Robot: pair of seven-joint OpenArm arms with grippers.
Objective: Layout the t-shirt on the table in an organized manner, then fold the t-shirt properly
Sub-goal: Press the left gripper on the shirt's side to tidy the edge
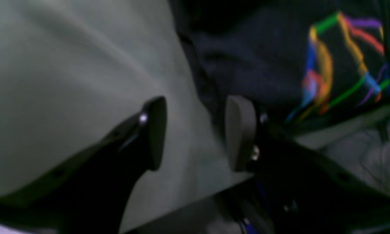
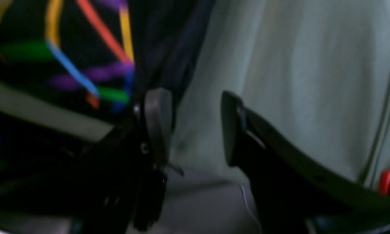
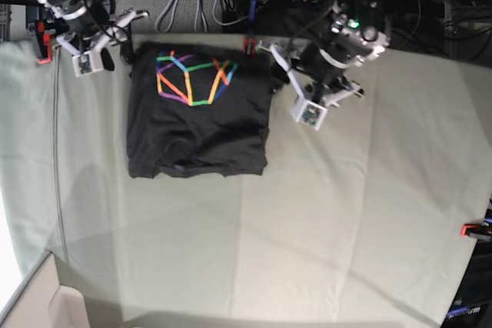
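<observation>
Creased pale table (image 3: pixel 307 213), folded t-shirt (image 3: pixel 196 124), left gripper (image 1: pixel 195 133), right gripper (image 2: pixel 196 126), both parted, empty

SHIRT: folded black cotton t-shirt (image 3: pixel 197 117) lies flat on cloth-covered worktop (image 3: pixel 323 213), far-left part, print side up | LEFT ARM: left gripper (image 3: pixel 283 67) just beside shirt's right edge, fingers (image 1: pixel 240 130) apart over bare worktop | RIGHT ARM: right gripper (image 3: pixel 125 30) near shirt's far-left corner, fingers (image 2: pixel 158 123) apart.
</observation>
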